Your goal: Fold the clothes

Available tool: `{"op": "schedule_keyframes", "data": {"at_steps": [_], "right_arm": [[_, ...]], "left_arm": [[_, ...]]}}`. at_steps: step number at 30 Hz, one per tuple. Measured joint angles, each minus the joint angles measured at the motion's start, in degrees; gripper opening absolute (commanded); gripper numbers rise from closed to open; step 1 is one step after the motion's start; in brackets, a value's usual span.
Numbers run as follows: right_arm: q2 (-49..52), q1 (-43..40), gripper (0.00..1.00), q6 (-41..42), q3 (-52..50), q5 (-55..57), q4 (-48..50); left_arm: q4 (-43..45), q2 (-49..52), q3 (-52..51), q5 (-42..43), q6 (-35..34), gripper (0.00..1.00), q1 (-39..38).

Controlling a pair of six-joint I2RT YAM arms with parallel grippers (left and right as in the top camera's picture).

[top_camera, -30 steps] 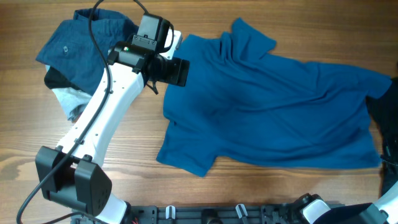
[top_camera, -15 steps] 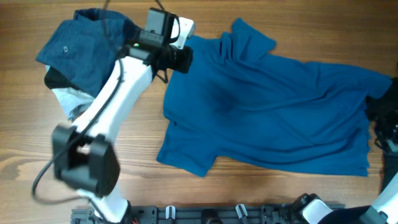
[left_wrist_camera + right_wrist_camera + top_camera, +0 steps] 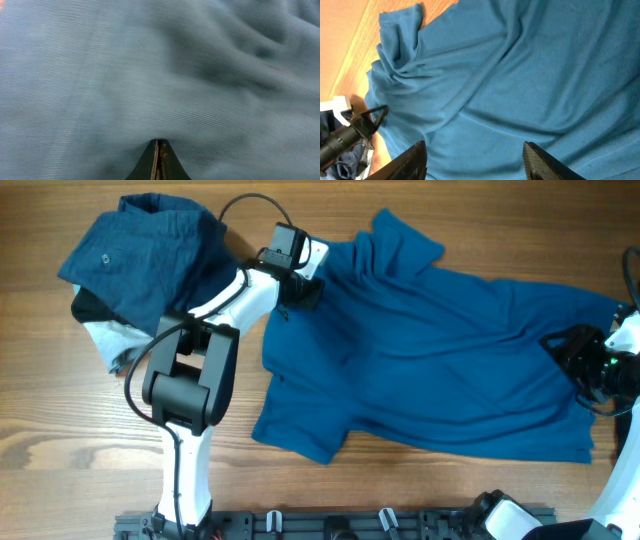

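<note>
Fingertips (image 3: 150,162) of the left gripper (image 3: 300,288) are pressed together with only a hairline seam between them, nose-down in the blue T-shirt (image 3: 430,360). Cloth dimples right at the tips, but whether any is caught between them cannot be told. Over the past second this arm has come down, elbow lower, and its tips have dropped onto the shirt's collar end.

Meanwhile the right gripper (image 3: 474,150) has come in over the hem end. Its fingers are spread wide with nothing between them, hovering above the cloth, and the hem corner nearest them has drawn in a little. By my reading, both arms now stand at opposite ends of the shirt, and a first fold is being set up but not yet begun.

Ahead of the right fingers the fabric runs in long creases to the far sleeve (image 3: 400,30). Behind the left fingers, off the shirt, a pile of darker clothes (image 3: 140,250) lies just beside the shirt's edge, which crowds any outward pull there. Bare table (image 3: 420,490) lies open along the shirt's lower edge, giving room to fold that way.
</note>
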Motion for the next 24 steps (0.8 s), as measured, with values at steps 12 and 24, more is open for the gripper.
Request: {"op": "schedule_keyframes", "data": {"at_steps": [12, 24], "right_arm": [[8.5, 8.5, 0.66, 2.3, 0.0, 4.9, 6.5], [35.8, 10.1, 0.15, 15.5, 0.0, 10.5, 38.4]], "left_arm": [[-8.8, 0.2, 3.7, -14.6, -10.4, 0.21, 14.8], [-14.8, -21.2, 3.8, -11.4, -9.7, 0.66, 5.7]]}}
